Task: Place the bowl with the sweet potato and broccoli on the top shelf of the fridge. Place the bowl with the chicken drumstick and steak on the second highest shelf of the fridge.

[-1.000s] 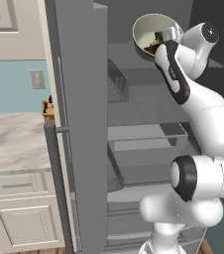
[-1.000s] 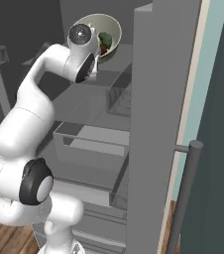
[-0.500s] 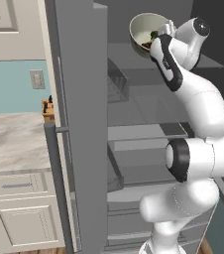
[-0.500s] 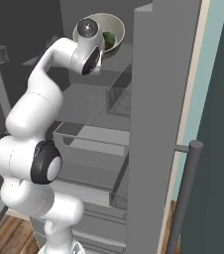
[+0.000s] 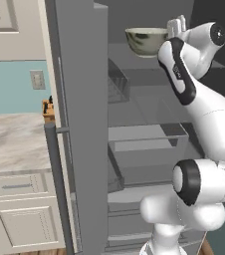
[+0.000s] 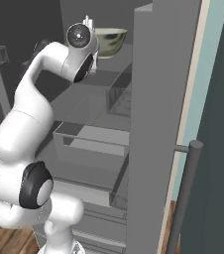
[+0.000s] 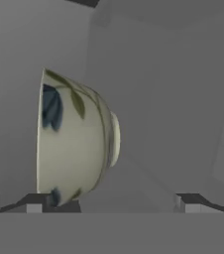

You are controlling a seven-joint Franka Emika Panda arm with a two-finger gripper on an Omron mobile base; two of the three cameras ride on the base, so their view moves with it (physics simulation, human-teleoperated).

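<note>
Jaws spread wide and nothing between them — the gripper (image 7: 111, 201) has its two dark fingertips (image 7: 34, 202) far apart at the bottom of the hand view, and the bowl with sweet potato and broccoli (image 7: 74, 139) sits just beyond the left one, at about ten o'clock from the gap. Whether that tip touches the bowl's side, I cannot tell.

Over to the room: the fridge door (image 5: 79, 124) stands open, a tall grey slab with a long bar handle (image 5: 57, 189) down its edge. Beyond it at nine o'clock in the left base view there's a marbled counter (image 5: 12, 142) over cream cabinet fronts, a pale blue wall and a light switch plate (image 5: 37, 79). Inside the fridge, grey shelves step downward with a clear drawer (image 5: 144, 144) lower in the cavity.

And there's the bowl (image 5: 147, 41) up at twelve o'clock in the left base view, on the top shelf (image 5: 134, 56), upright, rim up and level, foot down. The white arm's hand (image 5: 176, 27) is right beside it at three o'clock. From the right base view the bowl (image 6: 110, 40) shows just past the arm's dark wrist joint (image 6: 78, 34). In the hand view, rolled sideways, the rim faces nine o'clock and the foot three o'clock, leaf patterns on the outside. Contents are hidden from here.
</note>
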